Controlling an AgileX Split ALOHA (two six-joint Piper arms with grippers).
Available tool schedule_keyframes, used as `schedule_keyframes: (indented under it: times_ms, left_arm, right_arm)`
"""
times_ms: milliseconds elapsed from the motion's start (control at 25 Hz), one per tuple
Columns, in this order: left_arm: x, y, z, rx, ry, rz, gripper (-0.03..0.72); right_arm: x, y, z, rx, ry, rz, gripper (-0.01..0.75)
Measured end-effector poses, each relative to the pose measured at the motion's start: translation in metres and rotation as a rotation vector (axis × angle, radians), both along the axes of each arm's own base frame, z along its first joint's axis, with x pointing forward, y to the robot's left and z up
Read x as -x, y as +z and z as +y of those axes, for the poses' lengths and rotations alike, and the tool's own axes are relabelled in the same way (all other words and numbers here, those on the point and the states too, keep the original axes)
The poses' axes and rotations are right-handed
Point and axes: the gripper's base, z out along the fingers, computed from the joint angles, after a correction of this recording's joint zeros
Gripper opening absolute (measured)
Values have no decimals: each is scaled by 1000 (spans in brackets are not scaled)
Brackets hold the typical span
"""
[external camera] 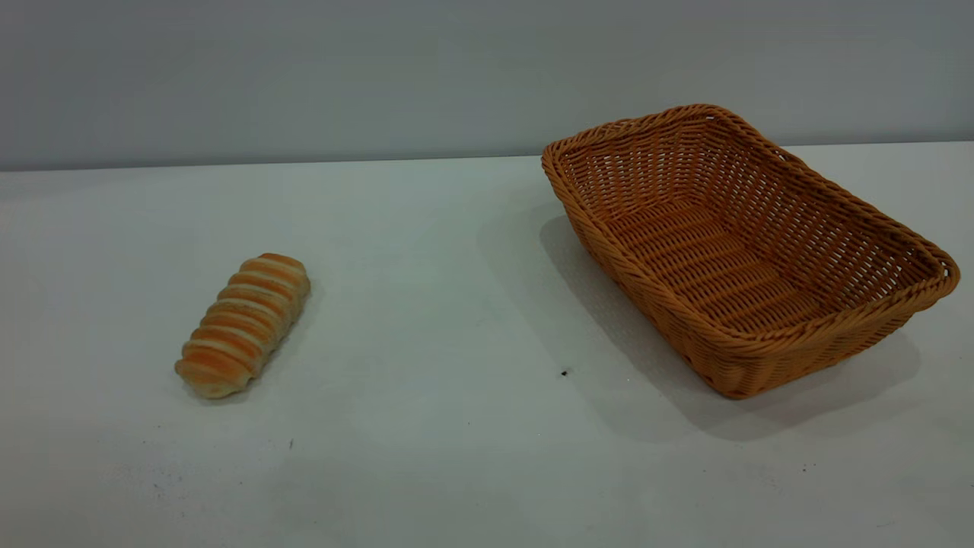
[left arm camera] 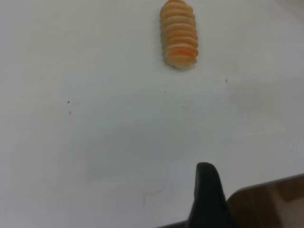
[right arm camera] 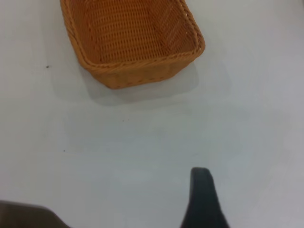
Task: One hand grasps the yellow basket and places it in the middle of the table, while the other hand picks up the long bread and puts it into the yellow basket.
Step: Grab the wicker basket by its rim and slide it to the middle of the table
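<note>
Here the big white table (external camera: 456, 304) fills most of the exterior view. The yellow basket (external camera: 746, 251) sits on it at the right side, turned at a slant, and it has nothing inside. The long bread (external camera: 243, 326) lies flat on the table at the left side, well apart from the basket, with bare table between them. A few tiny dark specks (external camera: 564, 373) dot the white top. The left gripper (left arm camera: 206, 190) shows only one dark fingertip in the left wrist view, hanging over the table near its edge, away from the bread, so I cannot tell how wide it is. The right gripper (right arm camera: 202, 194) shows just one dark fingertip too, back from the basket; I cannot tell there either. Neither touches anything.
</note>
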Motion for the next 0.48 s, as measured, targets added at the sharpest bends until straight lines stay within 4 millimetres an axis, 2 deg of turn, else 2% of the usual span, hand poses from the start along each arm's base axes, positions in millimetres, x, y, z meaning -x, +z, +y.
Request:
schedule_keyframes:
  times_ms: [480]
  left_arm:
    - [-2,3,1,-3,7,-39,551]
  right_arm:
    - [0,0,0,0,0,0,570]
